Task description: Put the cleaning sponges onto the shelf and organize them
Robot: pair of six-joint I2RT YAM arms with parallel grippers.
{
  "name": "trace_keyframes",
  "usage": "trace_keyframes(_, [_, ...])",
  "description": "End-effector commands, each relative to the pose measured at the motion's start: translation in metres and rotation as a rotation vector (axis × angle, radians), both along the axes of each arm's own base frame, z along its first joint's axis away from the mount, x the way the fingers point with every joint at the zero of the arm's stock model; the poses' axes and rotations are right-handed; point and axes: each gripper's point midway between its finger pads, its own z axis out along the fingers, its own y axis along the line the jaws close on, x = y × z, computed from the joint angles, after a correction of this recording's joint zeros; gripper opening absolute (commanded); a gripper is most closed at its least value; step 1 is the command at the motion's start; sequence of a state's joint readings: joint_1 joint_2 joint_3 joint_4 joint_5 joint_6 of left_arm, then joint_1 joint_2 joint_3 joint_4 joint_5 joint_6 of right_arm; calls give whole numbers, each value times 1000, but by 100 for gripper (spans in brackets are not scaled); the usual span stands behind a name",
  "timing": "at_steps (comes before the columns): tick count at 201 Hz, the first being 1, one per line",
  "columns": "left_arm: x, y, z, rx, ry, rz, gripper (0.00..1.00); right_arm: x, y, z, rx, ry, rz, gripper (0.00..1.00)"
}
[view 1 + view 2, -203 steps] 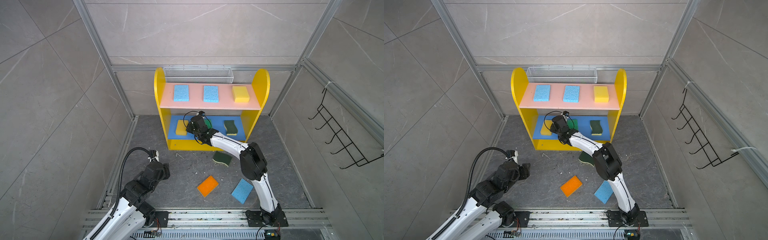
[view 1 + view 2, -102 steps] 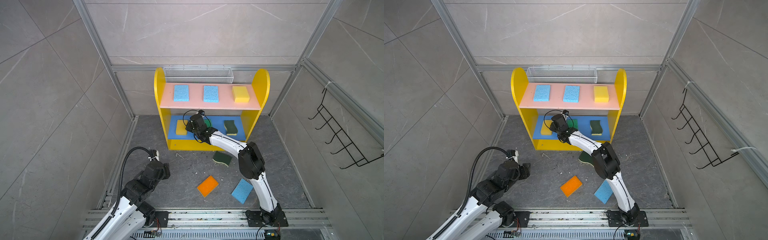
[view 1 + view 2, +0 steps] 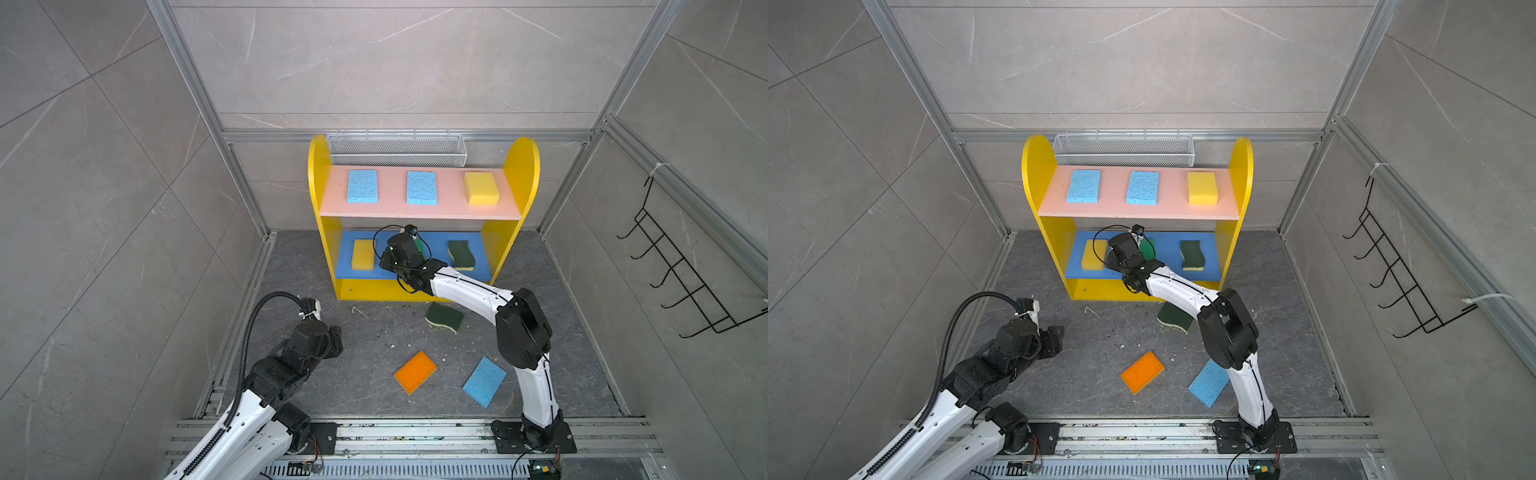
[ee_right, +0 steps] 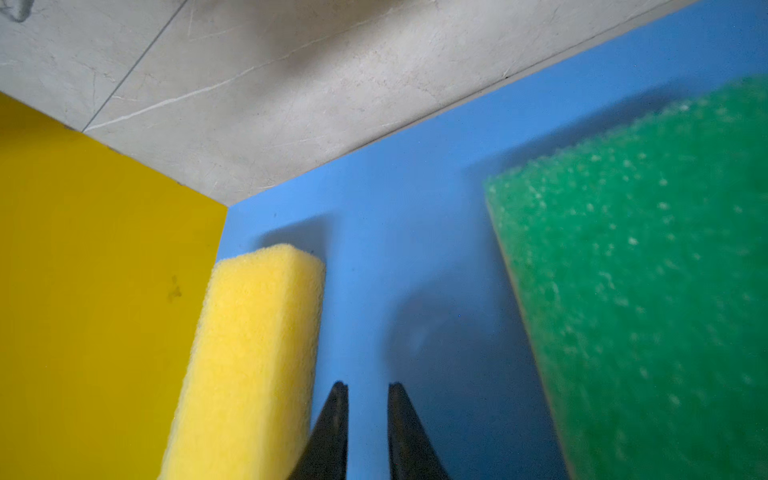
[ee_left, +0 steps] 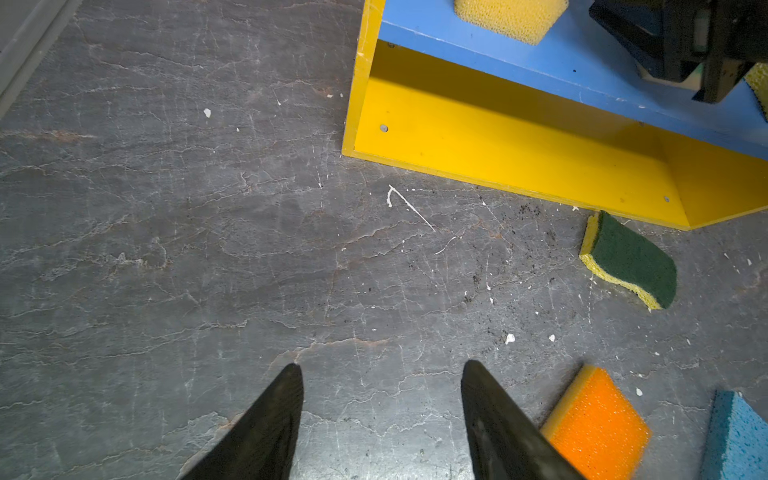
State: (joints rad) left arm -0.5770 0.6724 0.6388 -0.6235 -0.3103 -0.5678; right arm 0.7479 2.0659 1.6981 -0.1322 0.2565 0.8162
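- Right wrist view: the right gripper (image 4: 368, 386) sits inside the shelf (image 4: 104, 291), its fingers (image 4: 332, 432) parted by only a narrow slit and pinching nothing. It is above bare blue board (image 4: 395, 232), between the yellow sponge (image 4: 257, 353) near the board's left end and the green sponge (image 4: 644, 291) at mid-board.
- Green sponge appears set down and free of the fingers, and the step in hand looks like nudging the yellow sponge straight with nearly shut fingers. Blur hides whether the green one lies fully flat.
- Done well, the next move would be a straight pull-back through that gap toward the board's front edge. The fingers should be held narrow, brush neither neighbour and stay under the pink board (image 3: 390, 210).
- Both top views show the right arm (image 3: 469, 291) stretching from its base at the near edge of the floor (image 3: 374, 332). Its elbow is raised beside the wavy sponge (image 3: 444, 318), the forearm angles forward and leftward, and the wrist is tucked into the middle tier.
- Left gripper (image 5: 380, 363) hovers low by the floor's left edge, fingers (image 5: 266, 424) spread wide and empty, with the orange sponge (image 5: 598, 419) well off to its right on the floor.
- Six sponges are shelved, three to a board. The wavy sponge, the orange sponge and the light blue sponge (image 3: 484, 381) lie on the floor.
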Motion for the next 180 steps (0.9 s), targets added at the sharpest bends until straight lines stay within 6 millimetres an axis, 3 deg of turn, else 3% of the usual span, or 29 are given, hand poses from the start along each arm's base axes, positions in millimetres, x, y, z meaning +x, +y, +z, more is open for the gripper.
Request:
trace_keyframes(1, [3,-4,9,-9,14,-3,65,-41,6,18,-13,-2,40,22])
trace_keyframes(21, [3,-7,7,-11,30,-17,66,-70,8,22,-8,12,89,23])
trace_keyframes(42, [2,-7,7,-13,29,-18,67,-96,-4,22,-32,51,115,24])
trace_keyframes(97, [-2,0,12,0,26,1,70,-142,-98,37,-187,2,1,32])
trace_keyframes(129, [-3,-3,13,-39,31,10,69,-141,-126,48,-277,-74,-25,29])
trace_keyframes(180, [-2,-7,15,-81,20,13,66,-94,-142,38,-213,-55,-59,22])
